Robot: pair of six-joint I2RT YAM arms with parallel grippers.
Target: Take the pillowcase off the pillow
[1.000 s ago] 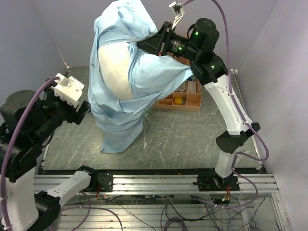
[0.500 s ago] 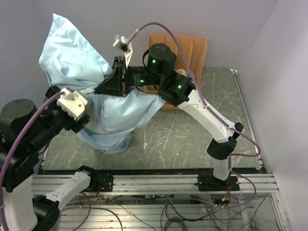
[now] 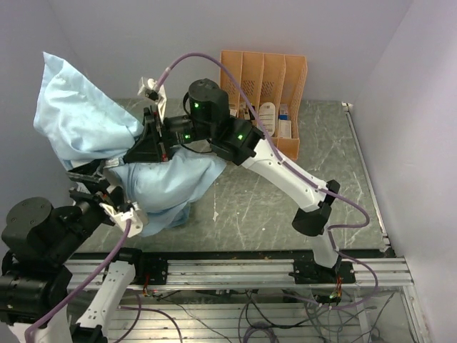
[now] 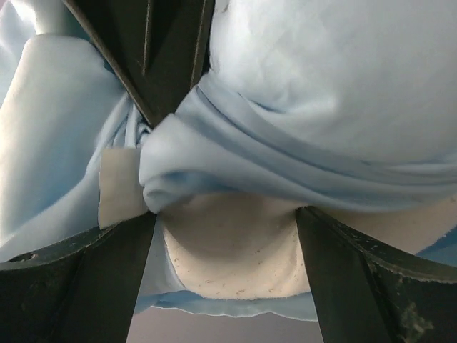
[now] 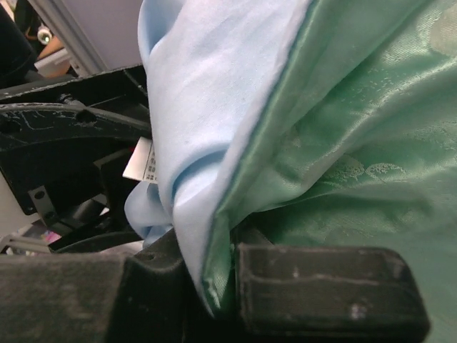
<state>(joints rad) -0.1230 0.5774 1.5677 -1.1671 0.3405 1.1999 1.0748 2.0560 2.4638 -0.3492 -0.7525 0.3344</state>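
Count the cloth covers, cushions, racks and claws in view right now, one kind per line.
Cloth covers: 1, limp light-blue and mint-green fabric pillowcase
Cushions: 1, plump off-white stuffed pillow
Racks: 1, orange slotted file rack
Claws: 2, left claw and right claw
Total: 5

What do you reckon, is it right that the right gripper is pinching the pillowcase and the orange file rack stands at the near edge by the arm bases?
Not quite. The right gripper does pinch the pillowcase, but the orange file rack stands at the far side of the table, as the top external view shows.
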